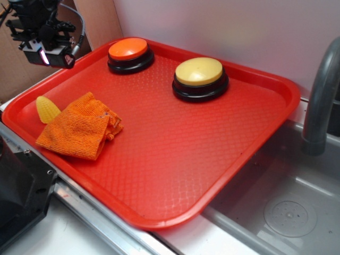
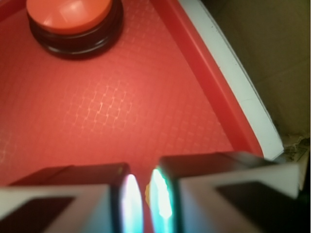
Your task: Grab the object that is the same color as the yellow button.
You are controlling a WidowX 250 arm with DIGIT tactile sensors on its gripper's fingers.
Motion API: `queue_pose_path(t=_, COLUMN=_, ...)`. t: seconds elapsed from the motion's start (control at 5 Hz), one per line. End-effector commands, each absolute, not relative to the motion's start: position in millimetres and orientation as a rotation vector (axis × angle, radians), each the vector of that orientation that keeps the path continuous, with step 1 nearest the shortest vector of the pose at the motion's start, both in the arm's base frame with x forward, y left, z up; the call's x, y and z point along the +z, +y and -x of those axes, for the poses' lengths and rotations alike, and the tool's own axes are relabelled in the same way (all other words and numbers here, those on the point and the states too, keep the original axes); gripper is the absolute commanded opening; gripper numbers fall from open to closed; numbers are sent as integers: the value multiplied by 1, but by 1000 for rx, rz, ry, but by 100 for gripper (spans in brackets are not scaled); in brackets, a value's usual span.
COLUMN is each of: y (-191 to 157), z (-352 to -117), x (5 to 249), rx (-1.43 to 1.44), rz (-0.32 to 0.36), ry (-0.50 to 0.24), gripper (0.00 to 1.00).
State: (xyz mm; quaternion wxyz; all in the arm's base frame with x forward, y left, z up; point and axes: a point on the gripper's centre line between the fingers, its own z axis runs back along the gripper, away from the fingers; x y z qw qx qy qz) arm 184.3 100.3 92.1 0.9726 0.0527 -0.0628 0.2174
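A red tray (image 1: 249,138) filled most of the exterior view, lying on a pale worktop (image 1: 64,234) beside a grey sink (image 1: 289,215) at the lower right, with a grey faucet (image 1: 321,101) curving up at the right edge. The corn cob (image 1: 47,109) lay at the left of the frame, on the tray floor close to the tray's left rim, touching the upper left edge of the orange mesh cloth (image 1: 79,127), which was bunched just right of it. The cob's long axis ran diagonally, its narrow tip pointing toward the upper left of the frame and its broad end toward the lower right, against the cloth. The yellow button (image 1: 200,74) stood upper centre, well apart from the cob, and the orange button (image 1: 129,52) stood to its left near the tray's far rim. The claw (image 1: 49,56) hung in the upper left corner of the frame, above the tray's far left edge and clear of everything on it. In the wrist view the claw (image 2: 142,199) sat at the bottom of the frame with its two fingers (image 2: 194,194) drawn nearly together, only a thin slit between them and nothing gripped, over bare tray floor; the orange button (image 2: 70,19) showed at the upper left there, and a bit of the corn cob showed through the slit between the fingers.
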Motion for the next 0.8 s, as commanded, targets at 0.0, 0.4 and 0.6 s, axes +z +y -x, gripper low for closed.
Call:
queue_pose_path(t=0.0, y=116, z=-129, x=92, rx=480, rz=-95, ry=-164, gripper=100)
queue_pose_path(t=0.4, y=119, z=-120, x=52, rx=474, rz=-72, ry=-87, gripper=100)
queue_pose_path(t=0.6, y=114, z=-135, x=34, rx=441, rz=-41, ry=-64, gripper=100)
